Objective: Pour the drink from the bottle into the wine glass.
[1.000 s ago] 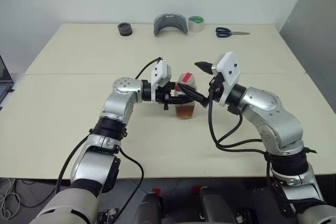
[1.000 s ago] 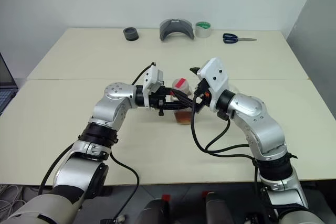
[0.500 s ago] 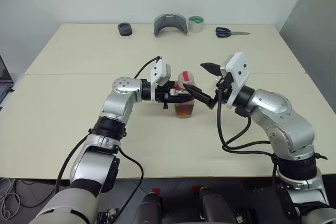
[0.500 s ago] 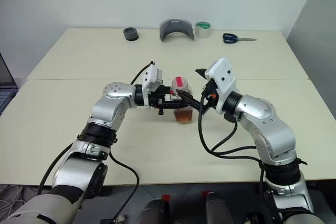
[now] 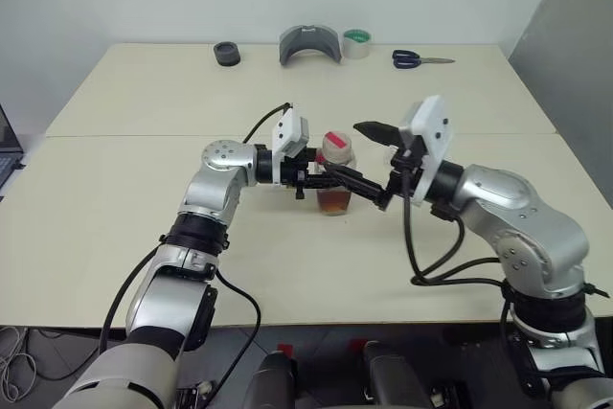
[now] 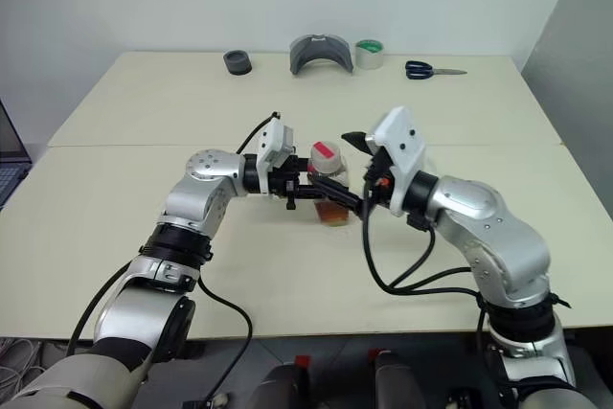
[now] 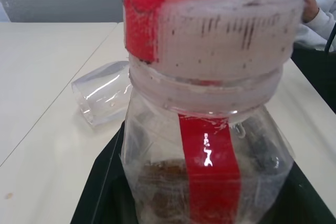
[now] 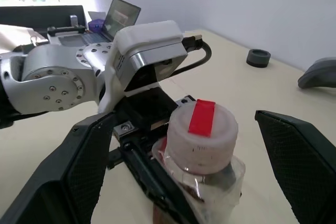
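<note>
Bottle standing upright near the middle of the tabletop, cap still on, with amber drink filling only the lower part. Being gripped around the body by the left gripper, reaching in from nine o'clock, jaws closed tight on the clear plastic. Red label strip running down the bottle's side, seen close in the left wrist view.

Hovering at three o'clock of the bottle, the right gripper, jaws spread wide, one finger passing in front of the bottle's body and the other poised beside the cap; cannot tell whether either is touching.

Lying on its side on the tabletop beyond the bottle in the left wrist view, a clear vessel; cannot tell whether the wine glass.

Sitting along the far edge at twelve o'clock: a dark tape roll, a grey curved piece, a green tape roll and scissors.
</note>
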Available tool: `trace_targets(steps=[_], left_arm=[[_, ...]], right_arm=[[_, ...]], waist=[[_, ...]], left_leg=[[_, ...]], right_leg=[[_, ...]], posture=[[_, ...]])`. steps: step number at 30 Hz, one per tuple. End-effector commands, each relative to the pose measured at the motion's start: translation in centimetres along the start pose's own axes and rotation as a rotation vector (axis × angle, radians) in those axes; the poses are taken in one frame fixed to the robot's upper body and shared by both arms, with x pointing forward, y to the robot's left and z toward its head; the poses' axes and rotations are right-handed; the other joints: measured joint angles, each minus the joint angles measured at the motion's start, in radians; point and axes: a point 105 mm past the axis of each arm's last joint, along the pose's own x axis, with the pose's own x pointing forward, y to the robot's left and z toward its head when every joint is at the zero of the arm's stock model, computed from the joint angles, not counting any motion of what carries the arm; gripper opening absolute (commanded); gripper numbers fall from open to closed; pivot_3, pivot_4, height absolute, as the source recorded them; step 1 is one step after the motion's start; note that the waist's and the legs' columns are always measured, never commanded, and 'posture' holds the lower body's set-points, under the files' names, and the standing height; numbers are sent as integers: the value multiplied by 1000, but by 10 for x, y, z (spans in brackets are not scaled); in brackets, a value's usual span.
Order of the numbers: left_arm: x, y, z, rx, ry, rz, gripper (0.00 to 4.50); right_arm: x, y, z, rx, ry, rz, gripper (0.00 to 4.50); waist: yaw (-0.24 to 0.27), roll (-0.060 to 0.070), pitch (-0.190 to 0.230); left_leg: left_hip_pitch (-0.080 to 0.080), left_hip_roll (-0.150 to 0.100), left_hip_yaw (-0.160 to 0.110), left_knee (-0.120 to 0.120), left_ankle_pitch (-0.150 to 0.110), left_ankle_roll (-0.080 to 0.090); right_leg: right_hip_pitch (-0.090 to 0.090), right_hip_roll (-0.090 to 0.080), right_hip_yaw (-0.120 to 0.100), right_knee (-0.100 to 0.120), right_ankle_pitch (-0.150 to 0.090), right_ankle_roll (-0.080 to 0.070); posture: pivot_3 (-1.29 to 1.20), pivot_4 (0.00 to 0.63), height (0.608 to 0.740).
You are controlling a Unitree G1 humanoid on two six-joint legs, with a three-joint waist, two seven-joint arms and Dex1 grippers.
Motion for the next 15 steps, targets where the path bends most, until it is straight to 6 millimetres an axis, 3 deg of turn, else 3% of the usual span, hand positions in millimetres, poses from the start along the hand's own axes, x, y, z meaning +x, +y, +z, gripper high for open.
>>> trace_targets(steps=[1,8,15], left_arm=[[-1,4,20,69,-37,-5,1797],[-1,3,20,72,-35,-12,1797],[-2,3,20,73,-33,-12,1797]], right_arm=[[8,-7,11,-66,-41,-52,4500],[16,-17,11,-76,-51,-106,4500],[9,-25,7,-73,-28,-144,4500]], waist=[[1,0,0],[1,0,0],[1,0,0]], left_leg=[[0,0,0,0,0,0],[0,0,0,0,0,0],[0,0,0,0,0,0]], right_leg=[[0,0,0,0,0,0],[0,0,0,0,0,0],[0,0,0,0,0,0]], posture=[[0,150,740],[0,150,740],[0,150,740]])
